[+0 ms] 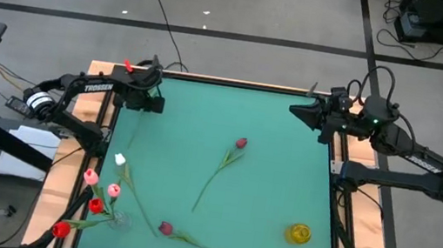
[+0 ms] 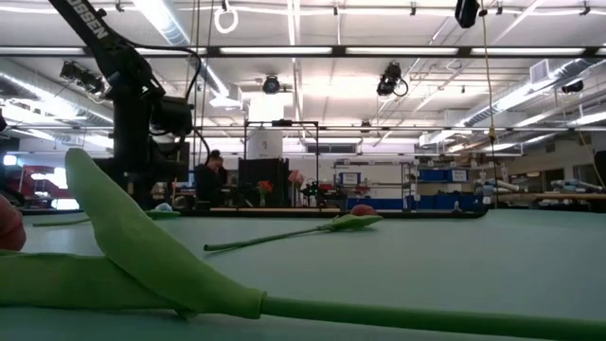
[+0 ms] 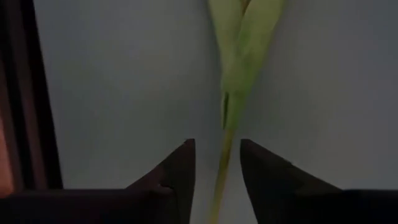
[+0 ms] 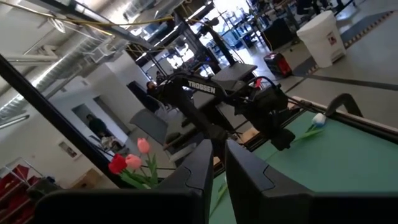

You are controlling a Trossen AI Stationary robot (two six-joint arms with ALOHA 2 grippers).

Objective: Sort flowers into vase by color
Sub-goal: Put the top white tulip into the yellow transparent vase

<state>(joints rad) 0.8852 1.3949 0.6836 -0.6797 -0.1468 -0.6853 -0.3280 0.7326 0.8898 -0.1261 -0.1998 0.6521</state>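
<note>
Left wrist view: left hand (image 3: 216,171) half-open astride a green stem (image 3: 222,168), not clenched. Thin stem could slip sideways. Right hand (image 4: 217,165) parked, nearly clenched, empty.

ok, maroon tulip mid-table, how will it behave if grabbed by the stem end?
Probably floppy: the maroon tulip has a long thin stem that already curves lying flat. Likely light, but the head end may droop when lifted.

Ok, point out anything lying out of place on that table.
Two dark red tulips lie flat on the green table with their stems sprawled: one mid-table, the other beside the red and pink bunch. The yellow container holds no flowers.
</note>
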